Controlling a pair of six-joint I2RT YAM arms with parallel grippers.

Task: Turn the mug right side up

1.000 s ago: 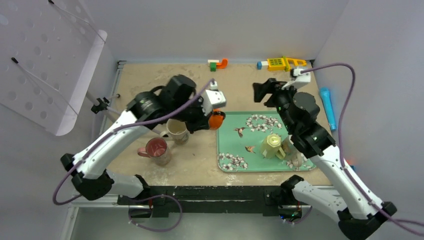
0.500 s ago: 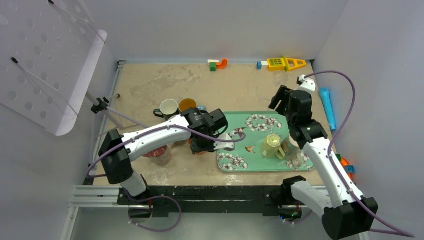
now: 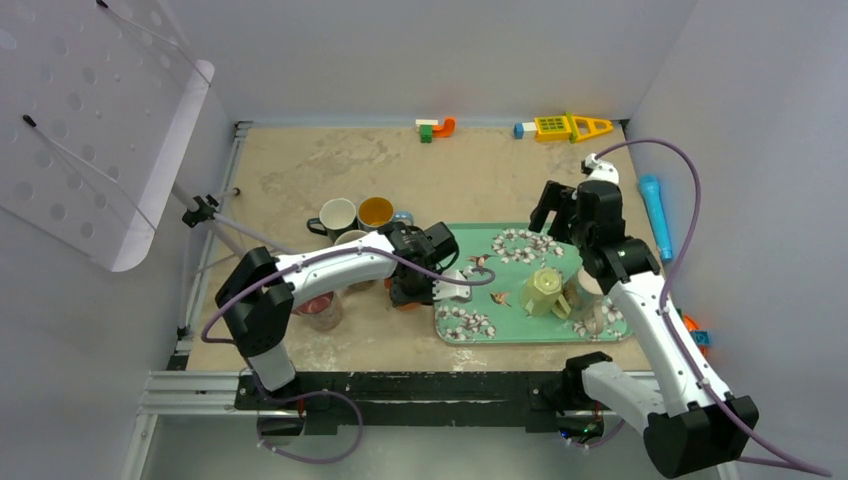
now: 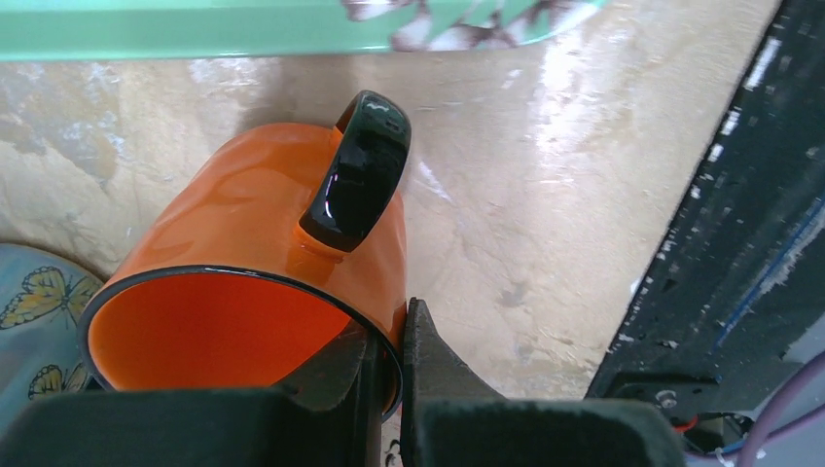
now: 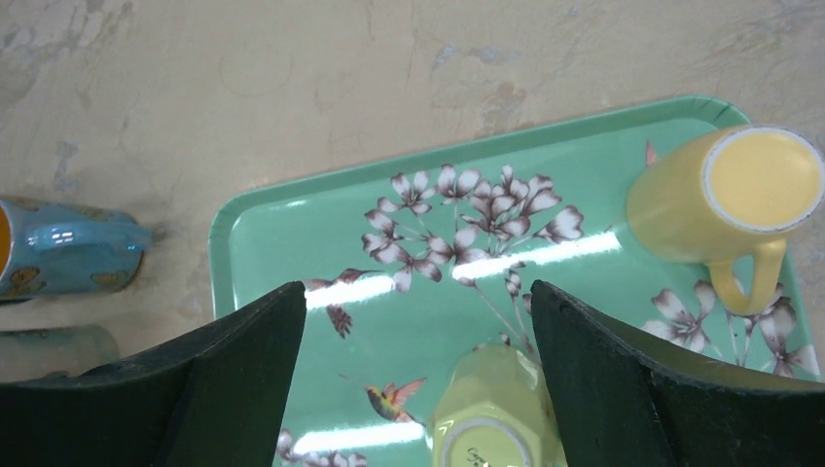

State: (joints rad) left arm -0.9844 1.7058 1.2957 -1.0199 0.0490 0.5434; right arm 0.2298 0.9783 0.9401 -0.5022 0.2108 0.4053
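Mug [image 4: 253, 233]: glossy orange inside and out, thin black rim, black handle [image 4: 355, 170] facing my left wrist camera. My left gripper [image 4: 387, 341] is clenched on the wall at the rim, one finger inside, one outside, right beside the handle. Mouth faces the wrist; base points toward the table [image 4: 545, 214], just beside the edge of the green tray [image 4: 195, 39]. Contact with the table: cannot tell. My right gripper [image 5: 413, 292] hangs over the tray, jaws released, holding nothing.
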